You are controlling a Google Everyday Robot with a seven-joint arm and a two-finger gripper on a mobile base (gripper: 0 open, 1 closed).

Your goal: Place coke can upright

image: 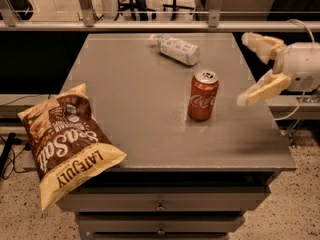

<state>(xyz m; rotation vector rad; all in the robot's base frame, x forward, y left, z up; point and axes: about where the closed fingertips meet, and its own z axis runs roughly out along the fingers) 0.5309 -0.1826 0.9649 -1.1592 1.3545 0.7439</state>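
The red coke can (203, 95) stands upright on the grey table (135, 94), right of the middle, its silver top facing up. My gripper (246, 69) is open and empty, to the right of the can and a little above the table's right edge. One cream finger (260, 42) sits higher and farther back, the other (260, 90) lower and nearer. Nothing is between them, and they are apart from the can.
A clear plastic bottle (175, 48) with a pale label lies on its side at the back of the table. A brown and yellow chip bag (65, 141) lies at the front left, overhanging the edge. Drawers sit below the tabletop.
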